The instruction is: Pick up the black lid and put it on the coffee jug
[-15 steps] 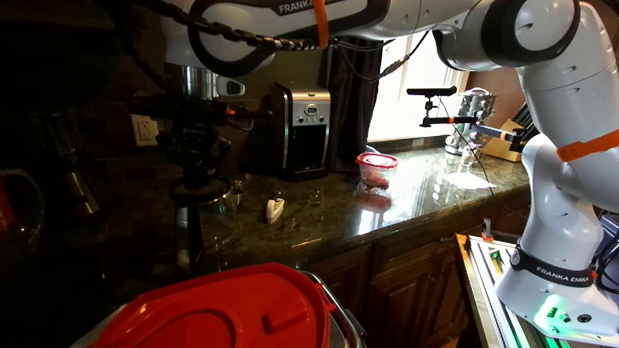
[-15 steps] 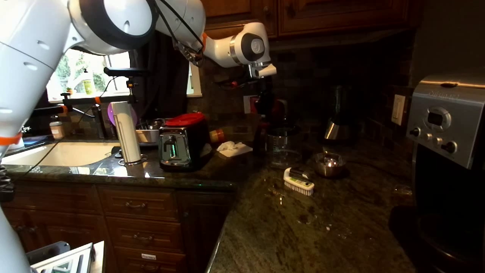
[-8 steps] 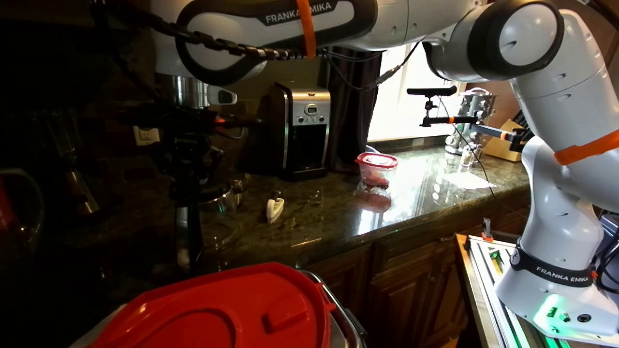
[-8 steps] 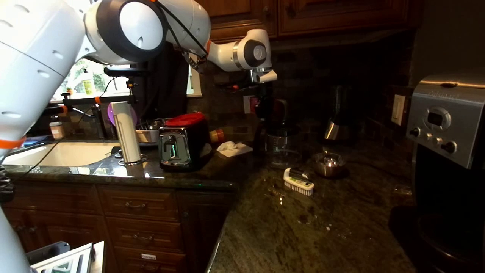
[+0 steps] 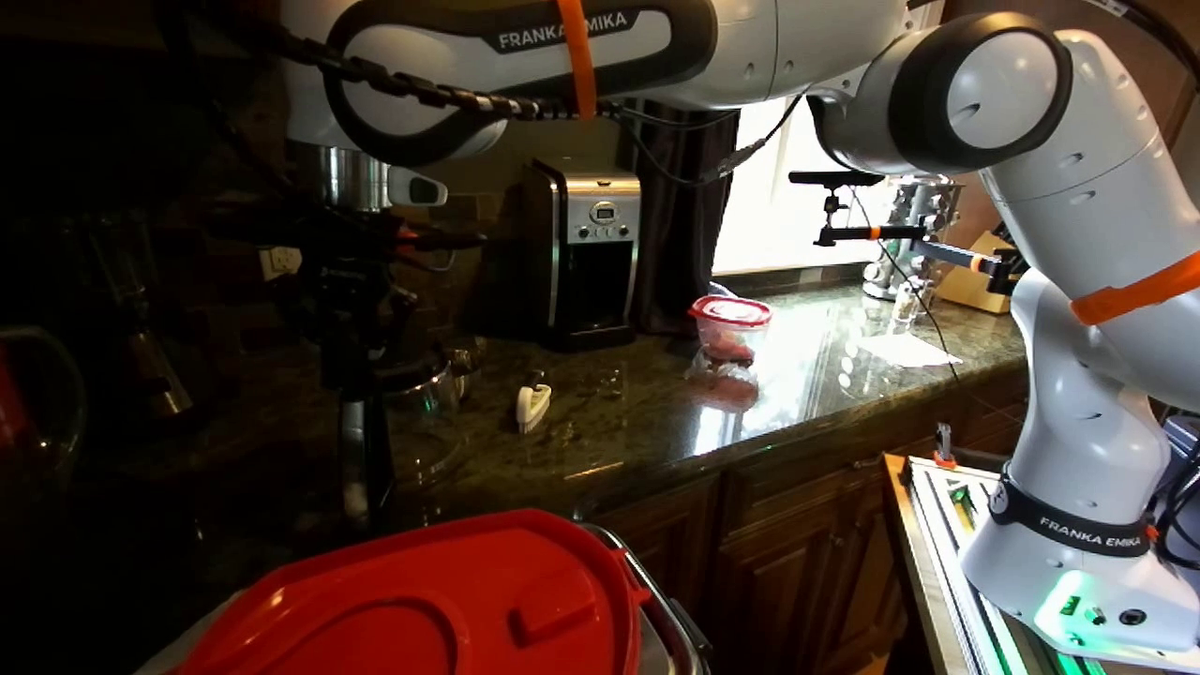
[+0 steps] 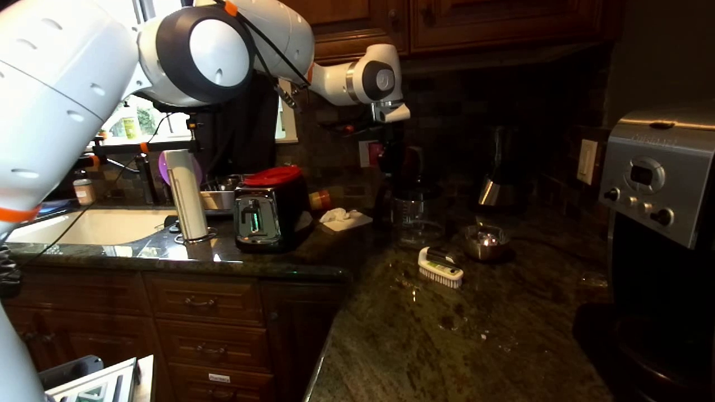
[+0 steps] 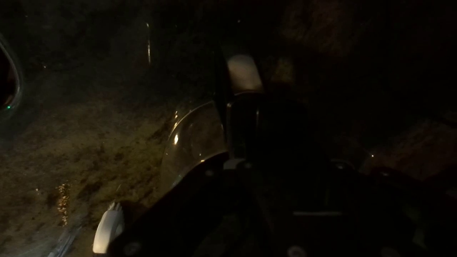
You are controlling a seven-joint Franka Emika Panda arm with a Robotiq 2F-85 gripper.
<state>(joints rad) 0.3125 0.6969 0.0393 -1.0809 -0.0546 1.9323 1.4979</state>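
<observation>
The coffee jug is a clear glass jug with a dark top and a black handle. It stands on the dark counter in both exterior views (image 5: pixel 427 422) (image 6: pixel 419 218). Its glass side also shows in the wrist view (image 7: pixel 194 134), left of the handle. My gripper (image 5: pixel 347 375) points down at the handle side of the jug's top, and also shows in an exterior view (image 6: pixel 391 170). In the wrist view the gripper (image 7: pixel 282 162) is nearly black, so its finger gap is hidden. I cannot tell the black lid from the jug's dark top or the dark fingers.
A white brush (image 6: pixel 441 268) and a steel bowl (image 6: pixel 486 244) stand near the jug. A toaster (image 6: pixel 265 215) bears a big red lid (image 6: pixel 273 176). The boxy appliance (image 5: pixel 595 262) is against the wall. A blender (image 6: pixel 491 187) stands behind the jug.
My arm has come down and the gripper has moved left in an exterior view. A dark round shape at the jug's top, seen more fully before, is now partly behind the fingers.
</observation>
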